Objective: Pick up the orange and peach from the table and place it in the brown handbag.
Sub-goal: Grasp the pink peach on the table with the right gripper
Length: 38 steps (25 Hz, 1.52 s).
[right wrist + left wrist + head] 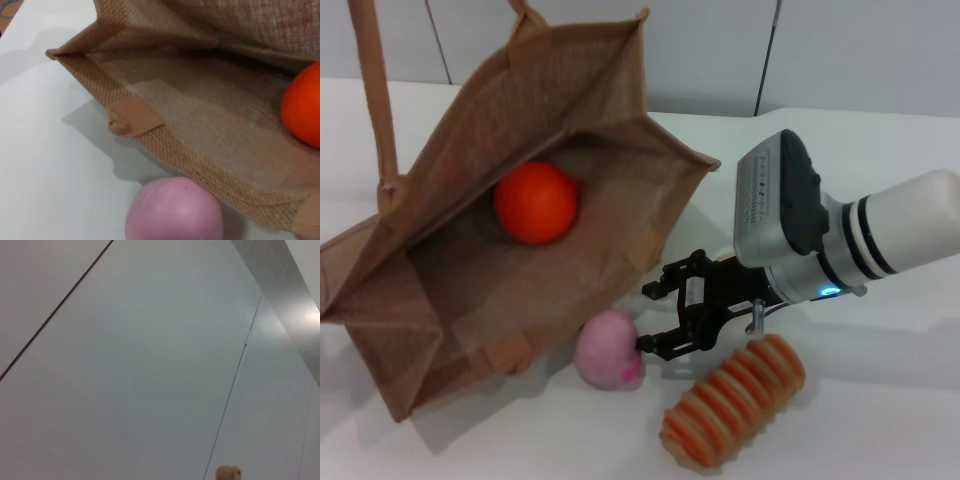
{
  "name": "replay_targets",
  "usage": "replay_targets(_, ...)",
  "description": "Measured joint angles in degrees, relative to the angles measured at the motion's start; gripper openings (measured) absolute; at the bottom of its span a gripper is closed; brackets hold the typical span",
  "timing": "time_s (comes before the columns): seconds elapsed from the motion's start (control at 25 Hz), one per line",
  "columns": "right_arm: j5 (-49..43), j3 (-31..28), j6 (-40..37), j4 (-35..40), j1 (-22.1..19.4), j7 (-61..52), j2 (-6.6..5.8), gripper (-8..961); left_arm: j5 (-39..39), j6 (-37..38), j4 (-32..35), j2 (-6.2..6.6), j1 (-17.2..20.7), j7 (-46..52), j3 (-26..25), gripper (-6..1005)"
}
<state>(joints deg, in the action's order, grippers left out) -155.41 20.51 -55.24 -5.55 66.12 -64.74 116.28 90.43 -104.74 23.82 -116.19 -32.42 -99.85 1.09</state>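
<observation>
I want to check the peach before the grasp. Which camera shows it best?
The head view: the whole peach lies on the table just outside the brown handbag, with the right gripper open beside it. The right wrist view shows only its top, cropped at the frame edge. The left wrist view shows none of it.

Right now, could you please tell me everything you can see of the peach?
The peach is a smooth, pale pink, slightly squat ball with a deeper pink patch on its side. It sits on the white table, outside the brown handbag, right against the bag's open front edge. The right gripper is open beside it, with its lower finger at the peach's side. No stem shows.
</observation>
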Motion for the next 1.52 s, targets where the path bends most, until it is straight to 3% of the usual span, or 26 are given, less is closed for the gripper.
replay_targets(0.32, -0.52, 0.25, 0.31, -0.64, 0.34, -0.55, 0.00, 707, 0.00, -0.02, 0.00, 0.00, -0.13, 0.00, -0.03, 119)
replay_targets(0.88, -2.04, 0.67, -0.02, -0.78, 0.49, -1.13, 0.00, 185, 0.00, -0.03, 0.00, 0.00, 0.12, 0.00, -0.20, 120)
replay_targets(1.32, -2.74, 0.21, -1.35, -0.30, 0.50, -0.98, -0.33, 36, 0.01, -0.07, 0.00, 0.00, 0.67, 0.00, -0.32, 119)
replay_targets(1.52, -2.19, -0.19, -4.09, 1.69, 0.27, -0.98, -0.36, 32, 0.01, -0.09, 0.00, 0.07, 0.91, 0.00, -0.39, 120)
